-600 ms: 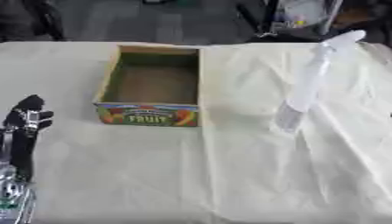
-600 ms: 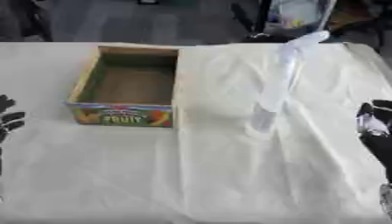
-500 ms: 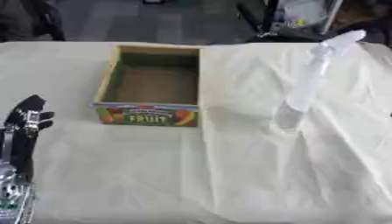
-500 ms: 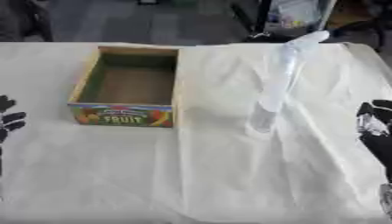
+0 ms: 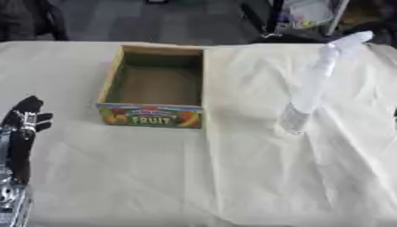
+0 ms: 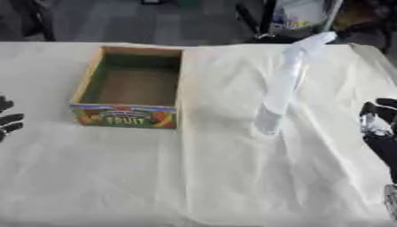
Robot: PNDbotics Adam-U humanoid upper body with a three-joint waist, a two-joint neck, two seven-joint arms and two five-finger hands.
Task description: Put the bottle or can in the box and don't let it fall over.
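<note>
An open cardboard box [image 5: 153, 114] with a colourful "FRUIT" front panel sits left of centre on the cloth, and nothing shows inside it. To its right a clear bottle [image 5: 294, 119] stands upright on the cloth. Its long white upper part ends in a spray head. My left hand [image 5: 23, 128] rests open at the lower left, fingers level, well away from the box. My right hand [image 6: 380, 133] rests open at the right edge, apart from the bottle.
A cream cloth [image 5: 194, 177] with creases covers the whole table. Chair legs and a cart [image 5: 302, 15] stand on the dark floor beyond the far edge.
</note>
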